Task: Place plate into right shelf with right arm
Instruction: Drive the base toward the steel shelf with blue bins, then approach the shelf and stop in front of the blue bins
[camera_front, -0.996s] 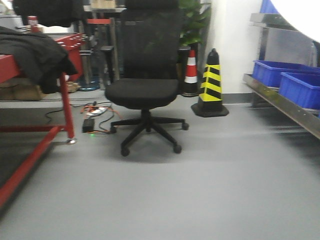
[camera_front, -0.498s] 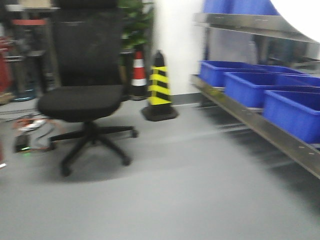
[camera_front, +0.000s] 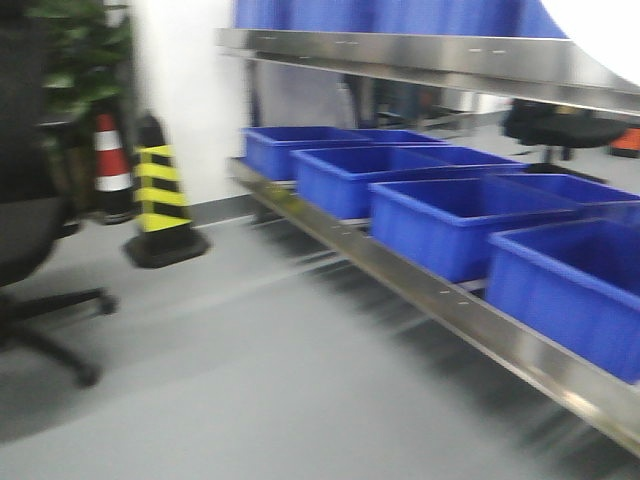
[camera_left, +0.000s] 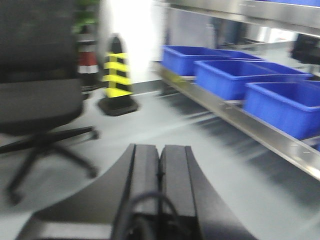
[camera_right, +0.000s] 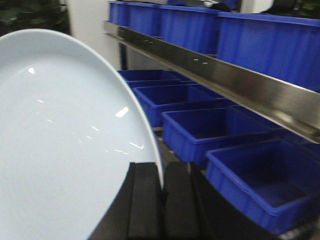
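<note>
Edgewise, the plate sits gripped in the right pincer.

Left tool fully closed: two black fingers pressed flat together, seam running straight ahead, nothing between them. Dark cable looped across the tool's near end. Pointed forward, hanging above the floor, motion blur all round.

Right tool clamped on the plate: rim pinched in the narrow gap between both black fingers. Plate spreads up and to the left of the tool, inner face turned towards the wrist.
</note>
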